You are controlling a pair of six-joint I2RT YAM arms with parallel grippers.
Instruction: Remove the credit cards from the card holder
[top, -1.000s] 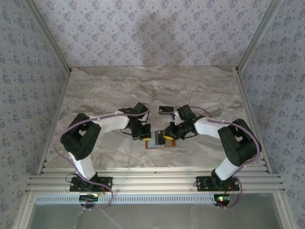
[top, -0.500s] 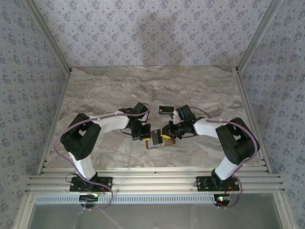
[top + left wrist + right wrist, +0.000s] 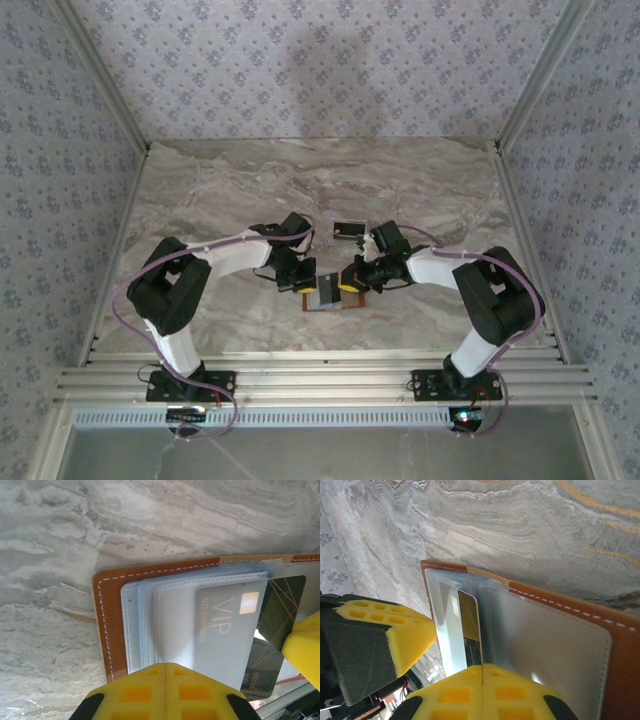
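The brown card holder (image 3: pixel 322 301) lies open on the marble between both grippers. In the left wrist view its brown edge (image 3: pixel 107 620) frames grey-blue pockets, with a silver VIP card (image 3: pixel 227 630) sticking out over a dark card (image 3: pixel 282 610). My left gripper (image 3: pixel 167 665) is shut, its tip resting on the pockets (image 3: pixel 303 283). My right gripper (image 3: pixel 483 666) is shut on the long edge of the dark credit card (image 3: pixel 470 625), at the holder's right side (image 3: pixel 350 283). The holder's grey inner face (image 3: pixel 545 635) lies beside it.
A small dark card (image 3: pixel 348 230) lies on the marble table (image 3: pixel 220 190) just beyond the grippers. Patterned walls with metal posts close in the sides and back. A metal rail (image 3: pixel 320 380) runs along the near edge.
The right gripper's jaws have closed the last bit onto the dark card and edged slightly left. The left arm has stayed put on the holder.
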